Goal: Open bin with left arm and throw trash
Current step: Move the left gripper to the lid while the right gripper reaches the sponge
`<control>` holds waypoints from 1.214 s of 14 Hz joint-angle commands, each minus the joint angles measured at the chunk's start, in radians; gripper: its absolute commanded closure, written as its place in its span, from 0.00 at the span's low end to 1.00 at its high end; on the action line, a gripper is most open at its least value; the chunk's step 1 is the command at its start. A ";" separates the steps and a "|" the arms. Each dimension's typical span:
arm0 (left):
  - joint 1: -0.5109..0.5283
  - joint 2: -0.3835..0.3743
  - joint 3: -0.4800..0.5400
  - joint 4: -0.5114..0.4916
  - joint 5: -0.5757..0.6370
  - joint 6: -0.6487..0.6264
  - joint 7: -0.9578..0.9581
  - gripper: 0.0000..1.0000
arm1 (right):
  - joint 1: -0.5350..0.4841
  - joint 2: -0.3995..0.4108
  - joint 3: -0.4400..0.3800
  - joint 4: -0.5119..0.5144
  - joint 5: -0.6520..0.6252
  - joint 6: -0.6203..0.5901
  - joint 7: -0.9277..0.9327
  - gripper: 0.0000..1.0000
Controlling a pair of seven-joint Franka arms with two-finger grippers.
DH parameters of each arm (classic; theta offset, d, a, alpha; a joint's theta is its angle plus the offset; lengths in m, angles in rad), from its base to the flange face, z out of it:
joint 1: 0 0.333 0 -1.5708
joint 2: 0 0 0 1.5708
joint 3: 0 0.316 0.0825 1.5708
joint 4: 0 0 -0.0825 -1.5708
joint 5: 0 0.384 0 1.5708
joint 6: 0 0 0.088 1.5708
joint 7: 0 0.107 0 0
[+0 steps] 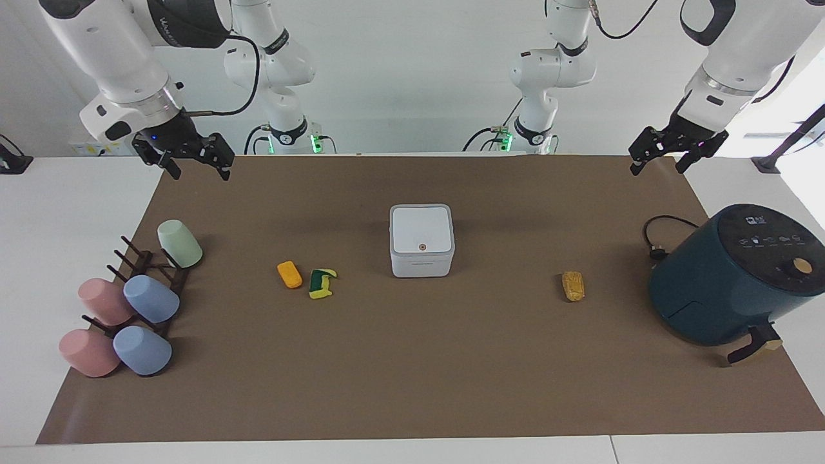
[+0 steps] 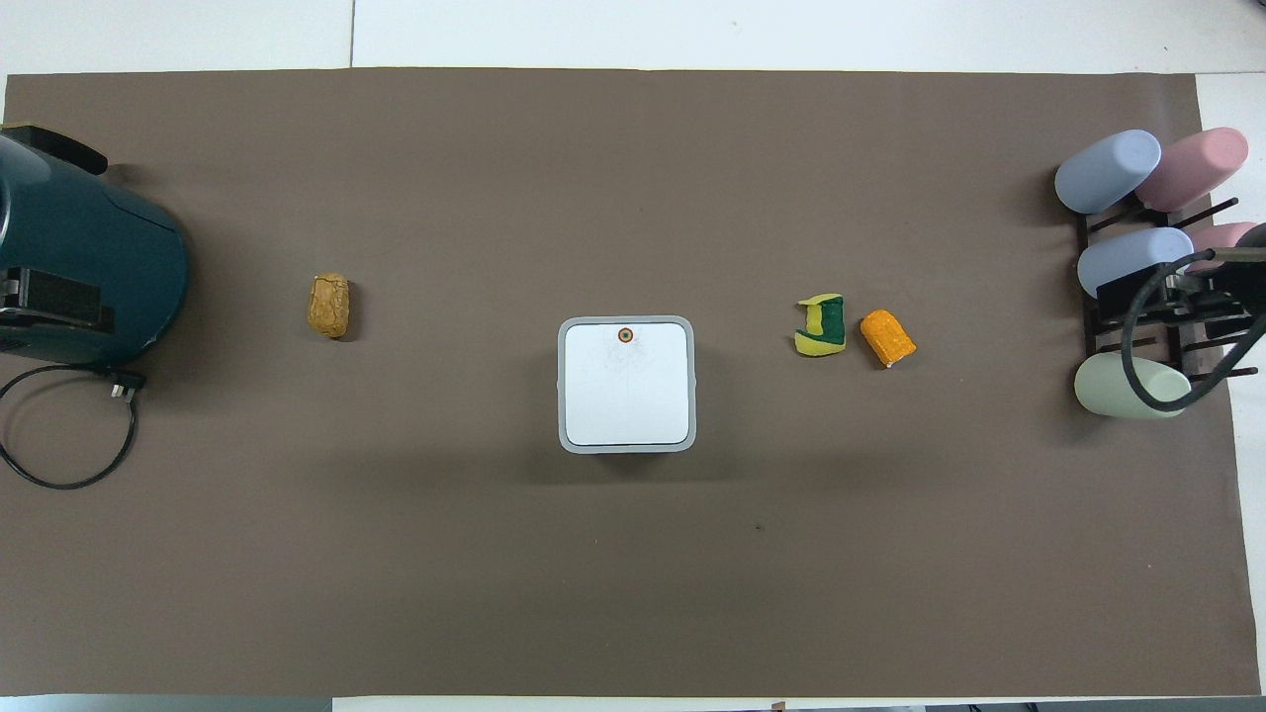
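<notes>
The white bin [image 1: 421, 240] stands at the middle of the brown mat with its lid shut; it also shows in the overhead view [image 2: 626, 384]. An orange scrap [image 1: 289, 274] [image 2: 887, 337] and a green-and-yellow scrap [image 1: 321, 283] [image 2: 821, 326] lie side by side toward the right arm's end. A golden-brown scrap [image 1: 573, 285] [image 2: 329, 305] lies toward the left arm's end. My left gripper [image 1: 662, 161] hangs open and empty over the left arm's end of the mat. My right gripper [image 1: 196, 166] hangs open and empty over the right arm's end of the mat, above the cup rack.
A dark teal round appliance [image 1: 728, 277] [image 2: 79, 267] with its black cord [image 2: 59, 435] stands at the left arm's end. A dark rack [image 1: 145, 267] with several pastel cups [image 2: 1108, 168] stands at the right arm's end.
</notes>
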 commanded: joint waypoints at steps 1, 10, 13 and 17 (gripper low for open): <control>0.000 -0.038 0.002 -0.063 -0.018 0.055 0.014 0.00 | -0.013 0.004 0.010 0.016 0.016 -0.022 -0.024 0.00; -0.099 -0.038 -0.018 -0.076 -0.018 0.123 -0.026 0.05 | -0.022 0.003 0.025 -0.001 0.025 0.013 -0.026 0.00; -0.236 -0.041 -0.019 -0.133 -0.018 0.214 -0.161 0.92 | -0.024 0.053 0.091 -0.033 0.042 0.128 -0.006 0.00; -0.415 -0.037 -0.019 -0.250 -0.018 0.418 -0.262 1.00 | -0.022 0.147 0.169 -0.097 0.042 0.329 0.080 0.00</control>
